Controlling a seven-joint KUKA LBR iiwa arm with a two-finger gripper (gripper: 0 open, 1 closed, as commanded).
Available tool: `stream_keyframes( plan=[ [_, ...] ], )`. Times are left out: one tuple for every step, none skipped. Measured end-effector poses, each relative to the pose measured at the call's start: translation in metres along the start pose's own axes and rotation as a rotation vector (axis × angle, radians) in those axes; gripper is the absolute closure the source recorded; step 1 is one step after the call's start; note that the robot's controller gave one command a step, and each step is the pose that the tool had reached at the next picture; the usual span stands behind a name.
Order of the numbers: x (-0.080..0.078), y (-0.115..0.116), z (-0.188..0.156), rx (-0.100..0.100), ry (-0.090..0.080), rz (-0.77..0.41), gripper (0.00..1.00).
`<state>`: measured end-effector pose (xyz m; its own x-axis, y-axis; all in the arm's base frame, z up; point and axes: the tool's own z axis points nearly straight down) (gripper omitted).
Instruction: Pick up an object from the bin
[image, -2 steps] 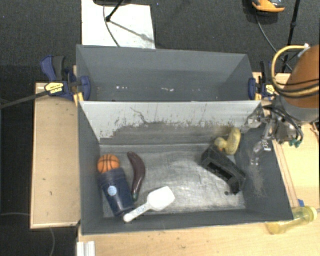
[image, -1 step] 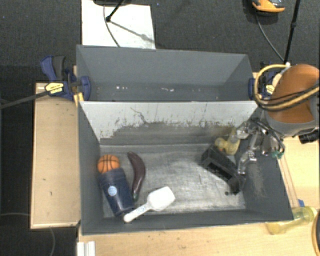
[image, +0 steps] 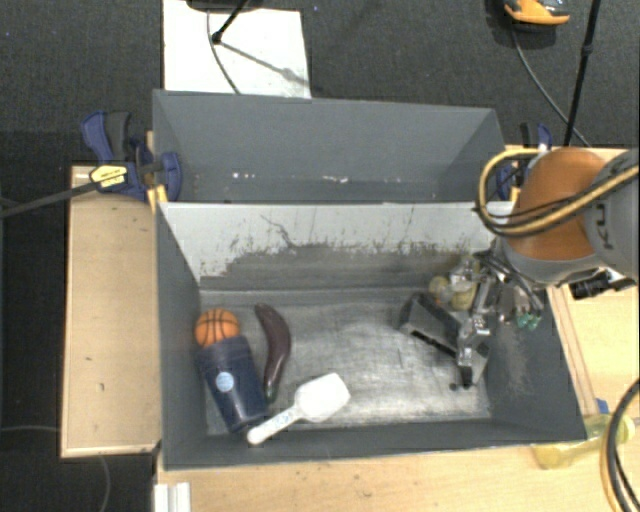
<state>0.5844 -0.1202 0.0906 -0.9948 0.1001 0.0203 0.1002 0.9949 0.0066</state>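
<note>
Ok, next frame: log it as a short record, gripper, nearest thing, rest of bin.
position: gripper low over the floor of the bin, on the view's right
nearest thing: black flat piece, just beside it toward the view's left
left cluster: orange ball, dark blue cylinder, brown curved piece, white scoop
grasp: cannot tell

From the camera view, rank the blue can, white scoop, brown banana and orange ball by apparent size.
1. blue can, largest.
2. white scoop and brown banana: they look alike in size, so I won't rank them.
3. orange ball, smallest.
</note>
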Motion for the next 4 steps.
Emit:
stream_keyframes(
  plan=[
    [0.002, -0.001, -0.001, 0.001, 0.000, -0.001, 1.00],
    [0.002, -0.001, -0.001, 0.001, 0.000, -0.002, 1.00],
    [0.002, -0.006, -0.024, 0.008, -0.032, 0.016, 1.00],
    [-0.007, -0.003, -0.031, 0.008, -0.029, -0.062, 1.00]
  ],
)
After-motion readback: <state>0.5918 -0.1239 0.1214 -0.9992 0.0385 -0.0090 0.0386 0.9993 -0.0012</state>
